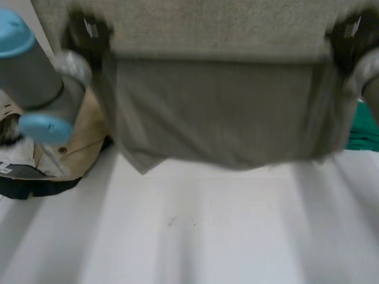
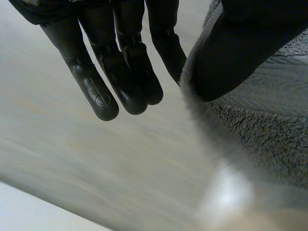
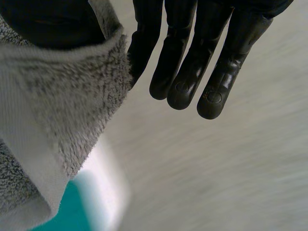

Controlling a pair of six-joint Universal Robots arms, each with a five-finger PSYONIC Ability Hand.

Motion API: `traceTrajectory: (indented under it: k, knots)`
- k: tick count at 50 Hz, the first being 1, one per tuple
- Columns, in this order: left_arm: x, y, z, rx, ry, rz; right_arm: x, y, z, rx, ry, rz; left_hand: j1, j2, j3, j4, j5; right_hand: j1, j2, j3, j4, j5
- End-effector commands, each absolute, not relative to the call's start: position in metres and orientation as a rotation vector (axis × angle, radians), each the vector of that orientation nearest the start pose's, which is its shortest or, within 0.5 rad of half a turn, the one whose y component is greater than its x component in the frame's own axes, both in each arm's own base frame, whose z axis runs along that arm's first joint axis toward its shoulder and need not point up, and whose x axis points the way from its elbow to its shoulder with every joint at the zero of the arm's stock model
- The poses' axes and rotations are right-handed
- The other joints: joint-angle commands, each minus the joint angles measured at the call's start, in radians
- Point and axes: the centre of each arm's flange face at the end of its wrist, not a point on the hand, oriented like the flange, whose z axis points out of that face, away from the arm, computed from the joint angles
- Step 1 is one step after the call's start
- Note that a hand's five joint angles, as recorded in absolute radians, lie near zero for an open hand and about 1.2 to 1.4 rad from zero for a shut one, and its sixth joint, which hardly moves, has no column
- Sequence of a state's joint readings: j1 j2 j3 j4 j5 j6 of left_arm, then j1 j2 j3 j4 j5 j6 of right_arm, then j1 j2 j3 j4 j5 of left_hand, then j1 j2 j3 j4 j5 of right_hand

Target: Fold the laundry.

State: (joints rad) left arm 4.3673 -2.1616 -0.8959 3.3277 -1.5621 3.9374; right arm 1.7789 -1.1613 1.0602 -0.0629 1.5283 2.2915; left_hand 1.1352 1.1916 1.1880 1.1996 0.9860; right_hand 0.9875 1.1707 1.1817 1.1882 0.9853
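Observation:
A grey fleecy towel (image 1: 219, 112) hangs in the air above the white table (image 1: 207, 236), stretched wide between my two hands. My left hand (image 1: 83, 29) holds one upper corner and my right hand (image 1: 349, 32) the other. In the left wrist view the thumb of the left hand (image 2: 120, 72) presses the towel's edge (image 2: 269, 130) against the straight fingers. Likewise, the right hand (image 3: 192, 62) pinches the towel (image 3: 57, 96) between its thumb and nearest finger. The lower hem hangs clear of the table.
A pile of clothes (image 1: 65, 154), beige on top of dark pieces, lies at the table's left behind my left arm. A teal cloth (image 1: 364, 127) lies at the right edge, also below the towel corner (image 3: 62, 211).

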Motion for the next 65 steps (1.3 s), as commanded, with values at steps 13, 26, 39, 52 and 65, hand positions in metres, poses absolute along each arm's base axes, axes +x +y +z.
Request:
traceTrajectory:
  k: [13,26,39,52,65]
  knots:
    - [-0.278,-0.376,0.349,0.734,1.167,-2.459,0.233,-0.385,0.377,-0.907,1.455,-3.123,0.261,0.205,0.208,0.197,0.236,0.409,0.226,0.215,0.208,0.236]
    - [-0.292,-0.341,0.176,1.119,1.673,-2.163,0.231,-0.382,0.22,-1.138,1.994,-2.511,0.261,0.205,0.208,0.197,0.236,0.409,0.226,0.215,0.208,0.236]
    - [-0.258,-0.258,0.145,1.418,1.91,-1.744,0.183,-0.317,0.188,-1.301,2.531,-1.791,0.261,0.205,0.208,0.197,0.236,0.409,0.226,0.215,0.208,0.236]
    - [-0.214,-0.17,0.167,1.629,2.157,-1.163,0.133,-0.248,0.202,-1.668,2.733,-1.241,0.261,0.205,0.208,0.197,0.236,0.409,0.226,0.215,0.208,0.236]
    - [-0.261,-0.275,0.168,1.44,1.898,-1.594,0.166,-0.324,0.175,-1.53,2.574,-1.756,0.261,0.205,0.208,0.197,0.236,0.409,0.226,0.215,0.208,0.236]
